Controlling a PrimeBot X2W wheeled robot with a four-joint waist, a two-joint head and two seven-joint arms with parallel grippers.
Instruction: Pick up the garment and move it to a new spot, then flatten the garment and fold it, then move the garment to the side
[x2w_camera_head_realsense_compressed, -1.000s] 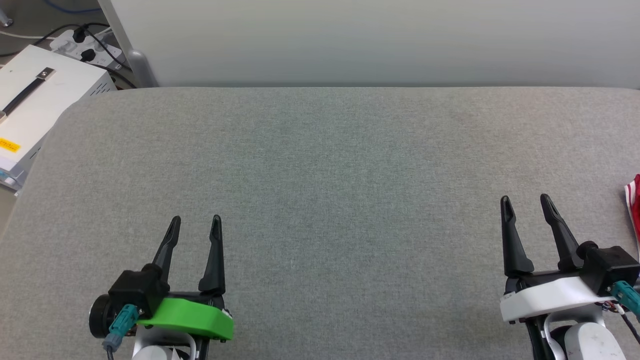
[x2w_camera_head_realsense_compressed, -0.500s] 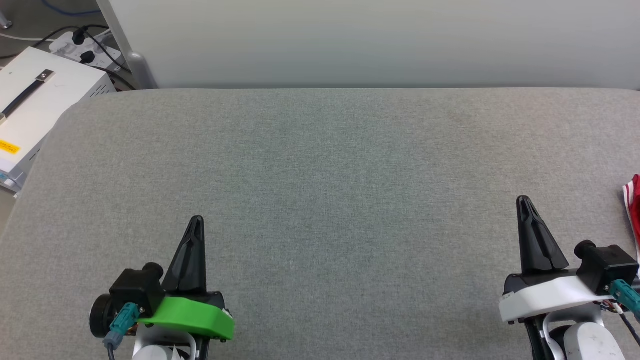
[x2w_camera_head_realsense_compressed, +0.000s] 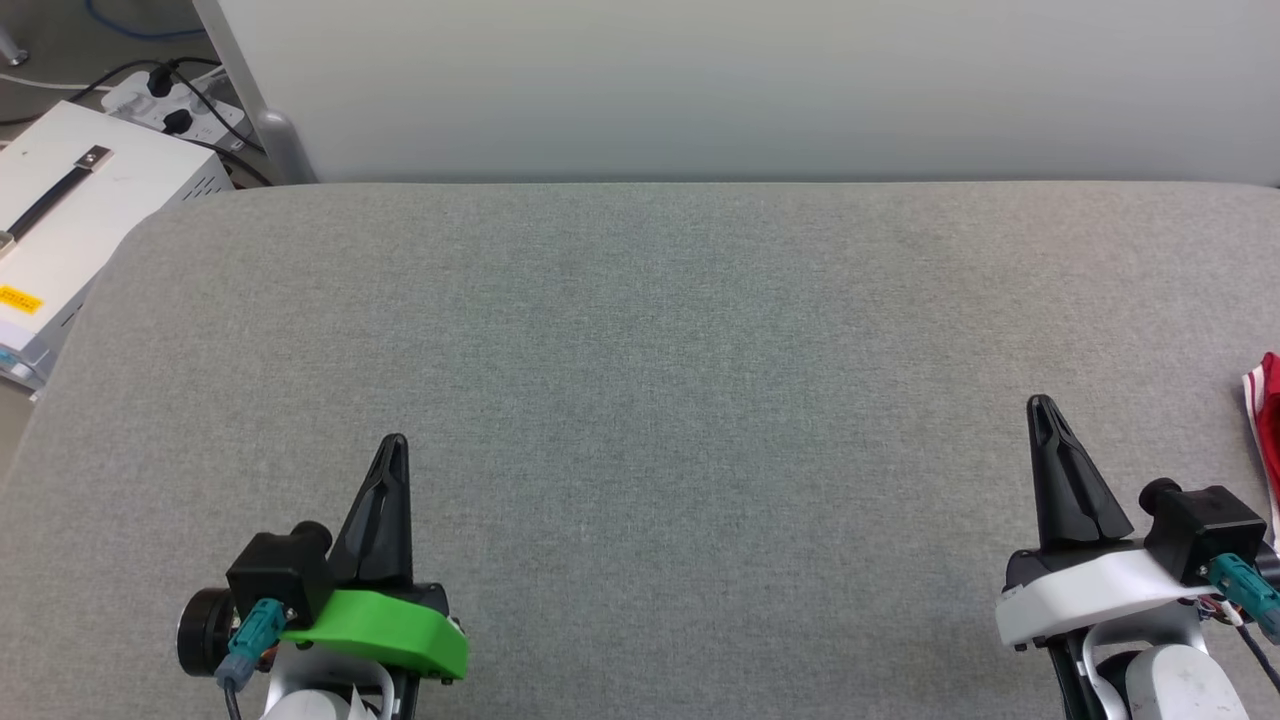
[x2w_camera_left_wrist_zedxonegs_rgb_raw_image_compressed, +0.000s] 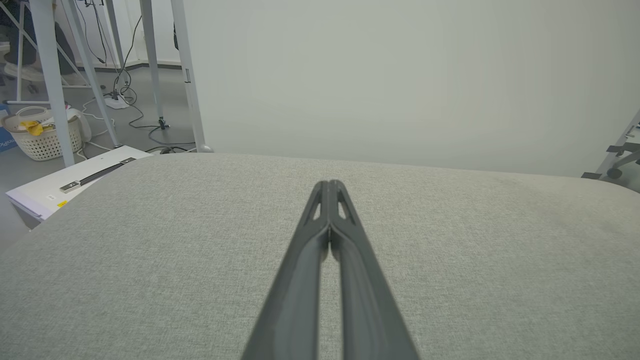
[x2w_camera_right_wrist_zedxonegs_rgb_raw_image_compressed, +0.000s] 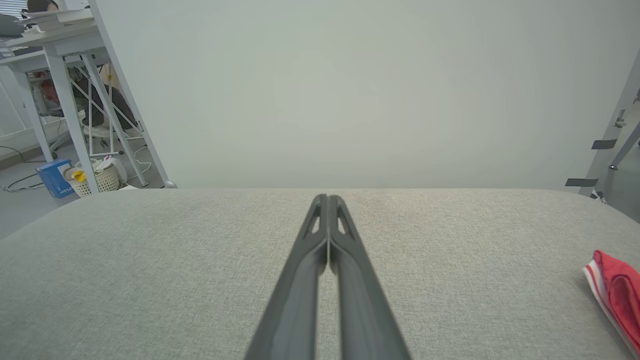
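Wide bare grey cushion top (x2w_camera_head_realsense_compressed: 640, 330), red garment (x2w_camera_head_realsense_compressed: 1271, 415) at its right edge, white box (x2w_camera_head_realsense_compressed: 70, 210) beside its left corner

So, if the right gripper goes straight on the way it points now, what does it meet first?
The way looks free over the grey padded table; the right gripper would probably reach the pale wall panel first, though depth is unclear. The red garment lies off to its right.
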